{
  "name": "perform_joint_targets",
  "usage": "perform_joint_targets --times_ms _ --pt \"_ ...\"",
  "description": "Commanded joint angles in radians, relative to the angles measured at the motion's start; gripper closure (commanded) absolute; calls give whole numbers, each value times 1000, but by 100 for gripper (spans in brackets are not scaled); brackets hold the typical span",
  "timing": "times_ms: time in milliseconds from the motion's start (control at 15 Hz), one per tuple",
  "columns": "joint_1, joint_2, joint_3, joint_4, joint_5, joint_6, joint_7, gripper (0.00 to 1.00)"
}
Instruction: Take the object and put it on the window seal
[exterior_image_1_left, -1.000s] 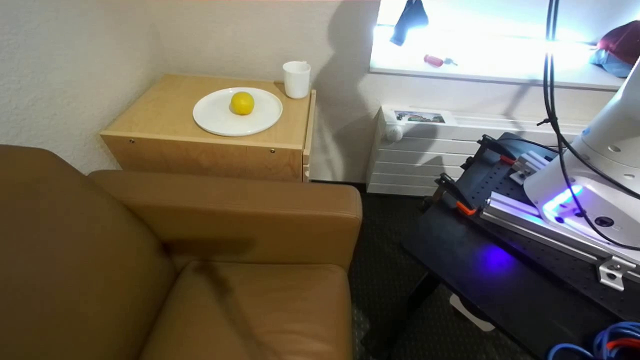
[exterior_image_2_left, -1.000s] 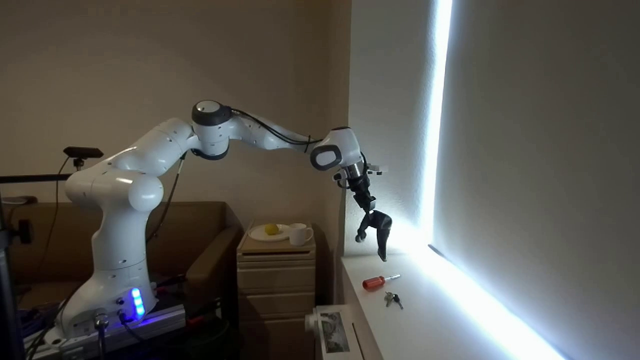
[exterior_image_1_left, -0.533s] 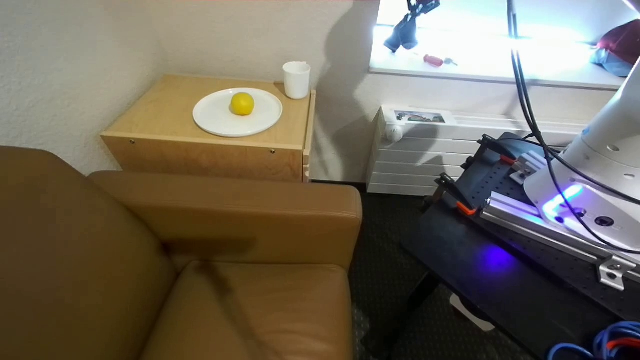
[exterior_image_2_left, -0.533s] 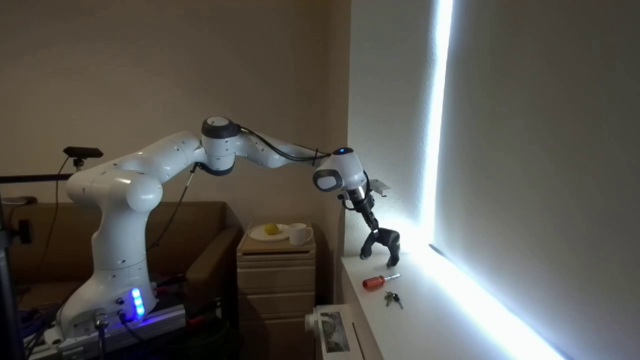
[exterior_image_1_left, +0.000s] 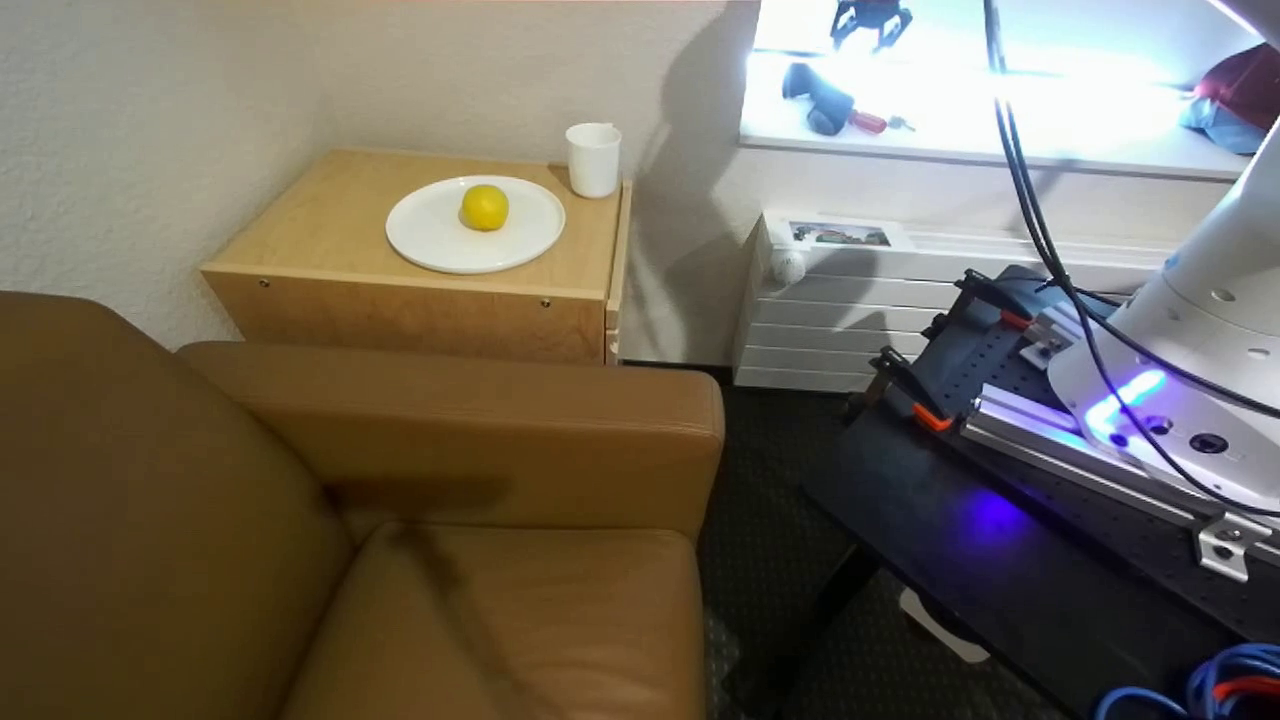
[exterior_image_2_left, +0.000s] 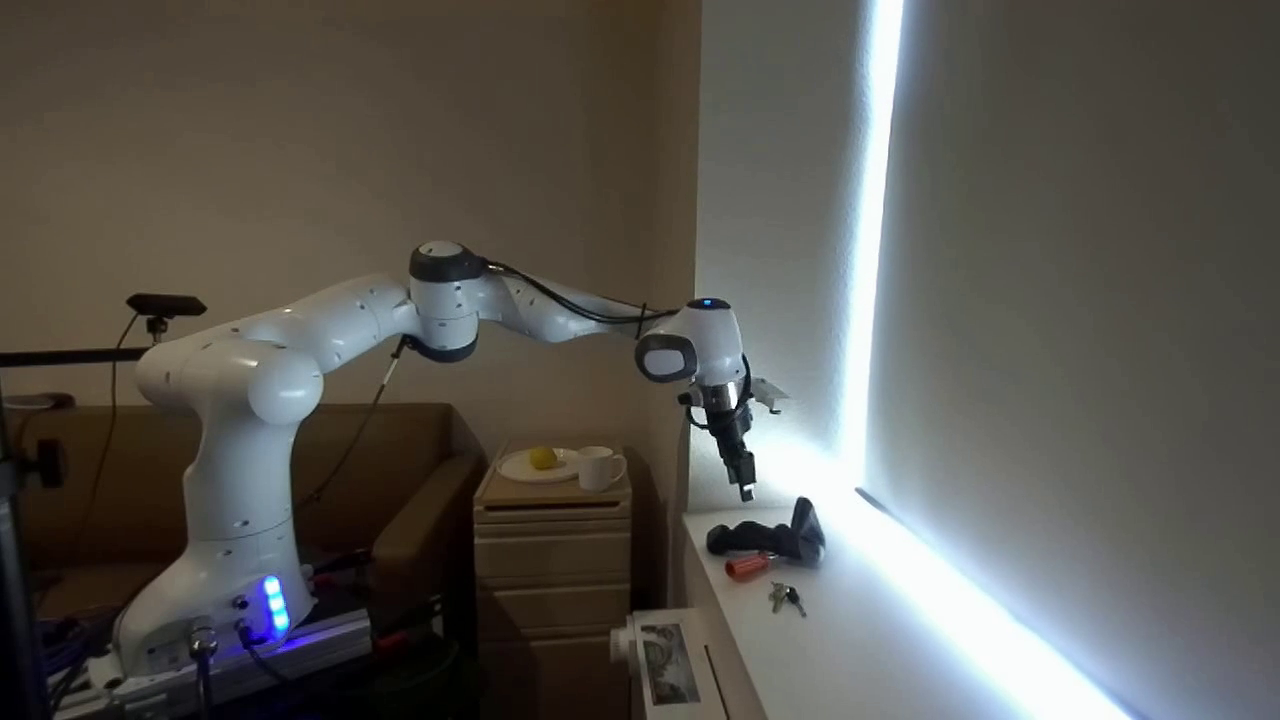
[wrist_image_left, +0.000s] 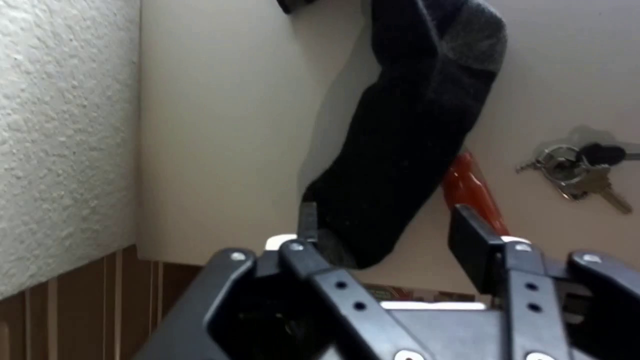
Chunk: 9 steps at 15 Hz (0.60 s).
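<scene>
The object, a black sock with grey patches (wrist_image_left: 400, 130), lies on the white window seal (exterior_image_2_left: 850, 650), one end propped up in an exterior view (exterior_image_2_left: 770, 540). In the wrist view my gripper (wrist_image_left: 385, 220) is spread wide with nothing pinched between its fingers; the sock shows beyond and below them. An exterior view has the gripper (exterior_image_2_left: 745, 492) hanging a short way above the sock, apart from it. Its two fingers also stand well separated over the ledge in an exterior view (exterior_image_1_left: 862, 42).
A red screwdriver (exterior_image_2_left: 748, 567) lies against the sock, partly covered by it. Keys (exterior_image_2_left: 787, 598) rest nearby on the ledge. A textured wall (wrist_image_left: 65, 125) borders the ledge's end. Further off are a side table with a plate (exterior_image_1_left: 430, 245), yellow ball (exterior_image_1_left: 485, 207) and white cup (exterior_image_1_left: 594, 160).
The arm came down over the ledge with the sock in its grip. Between half a second ago and now the jaws opened, and the sock dropped onto the window seal.
</scene>
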<state>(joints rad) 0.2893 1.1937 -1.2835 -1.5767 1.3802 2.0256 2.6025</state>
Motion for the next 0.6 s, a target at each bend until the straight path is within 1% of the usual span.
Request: perform_joint_targets --times_ms 0,67,133,200,333,400,467,533 --pt "-6 -34 -154 42 -112 -211 0 2" --pt "6 -49 -199 57 -149 -255 0 0" --pt "-2 -84 -221 90 -186 -290 -5 0" --pt "-4 -211 -168 86 -308 -232 -25 0" --pt "24 -314 -190 71 -381 -244 -136 0" --pt "36 -374 -181 62 -428 -230 -172 0" --pt "6 -334 -122 87 -469 -166 -58 0" --pt "7 -391 -109 86 -517 -160 -59 0"
